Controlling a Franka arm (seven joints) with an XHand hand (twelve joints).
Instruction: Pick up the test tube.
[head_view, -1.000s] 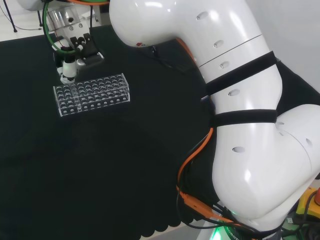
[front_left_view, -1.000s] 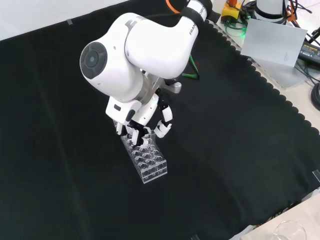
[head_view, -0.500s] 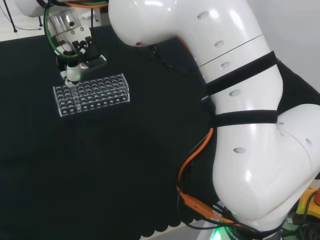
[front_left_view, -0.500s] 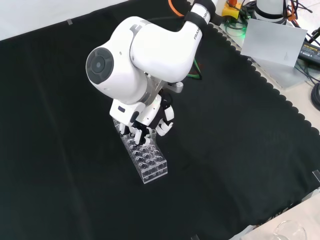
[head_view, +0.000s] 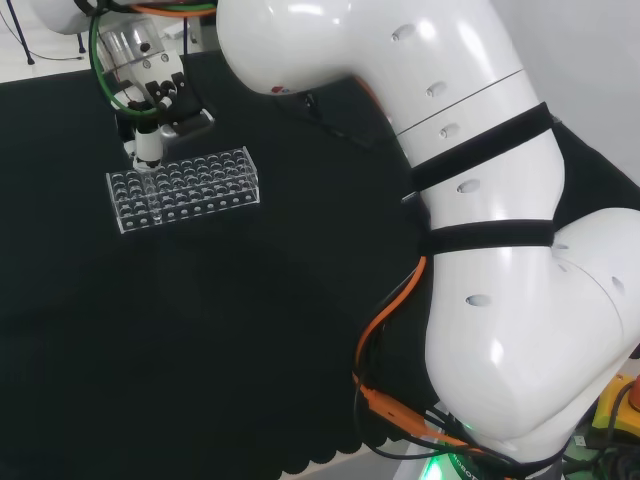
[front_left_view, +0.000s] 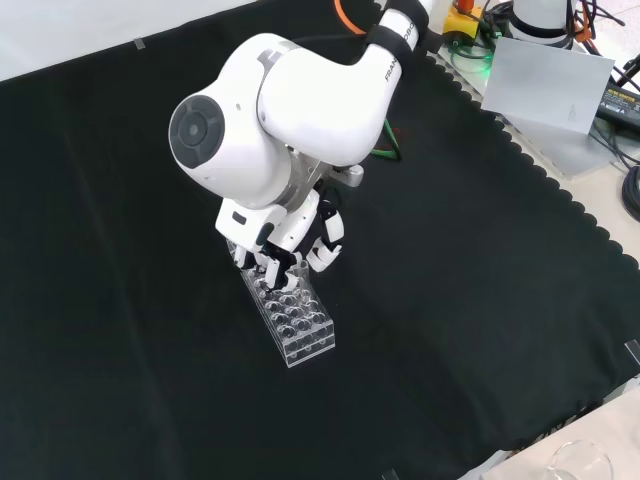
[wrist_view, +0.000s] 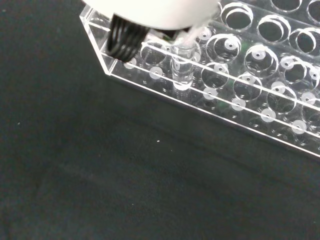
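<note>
Clear plastic rack (front_left_view: 291, 321) with rows of round holes sits on the black cloth (front_left_view: 450, 300), toward the far left of the bench in the head view and just below the arm's big white link (front_left_view: 275, 110) in the front view. At the rack's left end in the head view, the black and white hand (head_view: 152, 110) comes down from above with its fingers (front_left_view: 270, 268) curled in over the holes nearest that end.

From the wrist view, 1 test tube (wrist_view: 182, 65) stands upright in a hole in the outer row near the rack's corner. It is thin, colourless glass, see-through all the way down, with a rounded bottom resting low in the rack (wrist_view: 250, 75). A fingertip (wrist_view: 125, 40), black and ribbed, is just beside the tube's top, and the fingers look closed in around it, though I cannot make out actual contact on the glass.
</note>
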